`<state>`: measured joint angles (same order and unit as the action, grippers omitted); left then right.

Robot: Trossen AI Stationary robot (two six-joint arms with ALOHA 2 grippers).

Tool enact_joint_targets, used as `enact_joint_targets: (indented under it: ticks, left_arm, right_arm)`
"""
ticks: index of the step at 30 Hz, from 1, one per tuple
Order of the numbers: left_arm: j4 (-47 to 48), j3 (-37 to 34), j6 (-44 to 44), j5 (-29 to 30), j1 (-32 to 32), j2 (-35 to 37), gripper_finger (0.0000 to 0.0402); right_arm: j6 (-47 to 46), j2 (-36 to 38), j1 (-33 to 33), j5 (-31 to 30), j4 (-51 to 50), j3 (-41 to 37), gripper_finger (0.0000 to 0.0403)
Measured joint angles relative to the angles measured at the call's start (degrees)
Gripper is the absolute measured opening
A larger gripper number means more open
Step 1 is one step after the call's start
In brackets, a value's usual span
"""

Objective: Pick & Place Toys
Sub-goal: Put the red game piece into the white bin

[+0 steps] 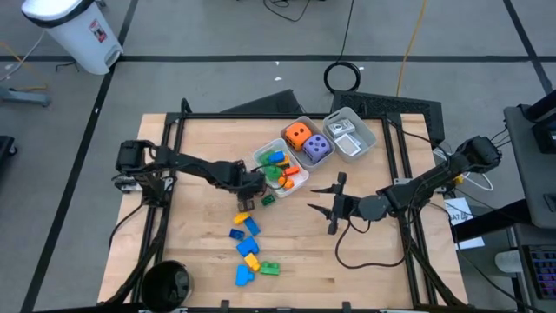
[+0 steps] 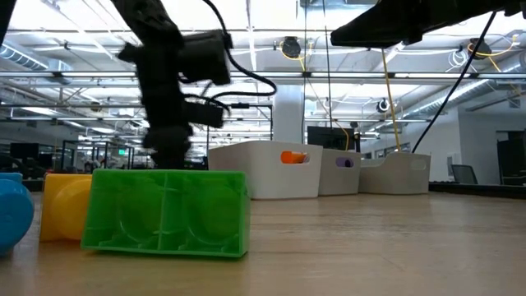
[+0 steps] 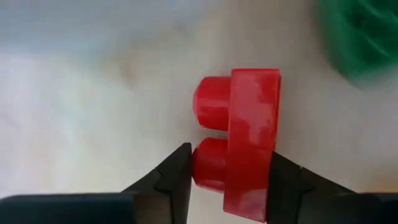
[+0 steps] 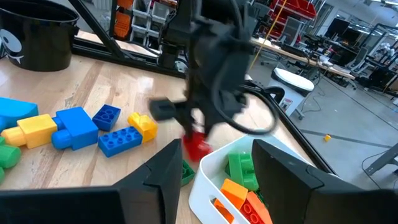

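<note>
- The left gripper pinched a red brick beside the white tray at the frame's centre.
- Several bricks already lay in that tray; both dice sat in the neighbouring one.
- Loose bricks remained at lower centre.
- The right gripper hung spread, empty.

Red brick: glossy smooth plastic. Table: pale wood, matt grain seen. Trays: white matt plastic. Green brick: opaque, shiny plastic.

grey floor, white bin
</note>
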<state>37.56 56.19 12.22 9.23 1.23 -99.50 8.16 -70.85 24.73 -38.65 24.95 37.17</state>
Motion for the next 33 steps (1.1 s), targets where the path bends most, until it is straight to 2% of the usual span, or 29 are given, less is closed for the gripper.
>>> enact_joint_targets:
  ticks: [3,6,10,13,15,18,20,27,33]
  left_arm:
    - [1.2,-0.3,1.9,-1.1,-1.3,4.5,0.0126]
    - [-2.0,0.1,2.9,0.1,-2.3,10.0,0.0102]
    - [-9.8,0.0,4.9,1.0,-2.7,15.3,0.0053]
    - [-16.8,0.1,3.0,2.8,-2.5,17.6,0.0011]
    - [-19.3,0.1,0.3,3.8,-2.4,17.8,0.0007]
    - [-19.2,0.1,-0.9,3.9,-2.5,17.6,0.0029]
    - [-18.1,0.2,2.1,3.7,-2.5,17.0,0.0052]
    - [-8.7,0.1,27.6,2.4,-3.3,13.2,0.0171]
    - [-8.5,0.2,36.6,3.0,-5.6,6.0,0.0263]
  right_arm:
    - [0.0,0.0,0.0,0.0,-0.1,0.0,0.0165]
    - [0.0,0.0,0.0,0.0,0.0,0.0,0.0164]
    - [0.0,0.0,0.0,0.0,0.1,0.0,0.0164]
    - [0.0,0.0,0.0,0.0,0.1,0.0,0.0164]
    - [0.0,0.0,0.0,0.0,0.0,0.0,0.0164]
    - [0.0,0.0,0.0,0.0,0.0,0.0,0.0164]
    - [0.0,0.0,0.0,0.0,0.0,0.0,0.0164]
    - [0.0,0.0,0.0,0.0,-0.4,0.0,0.0164]
    - [0.0,0.0,0.0,0.0,0.2,0.0,0.0164]
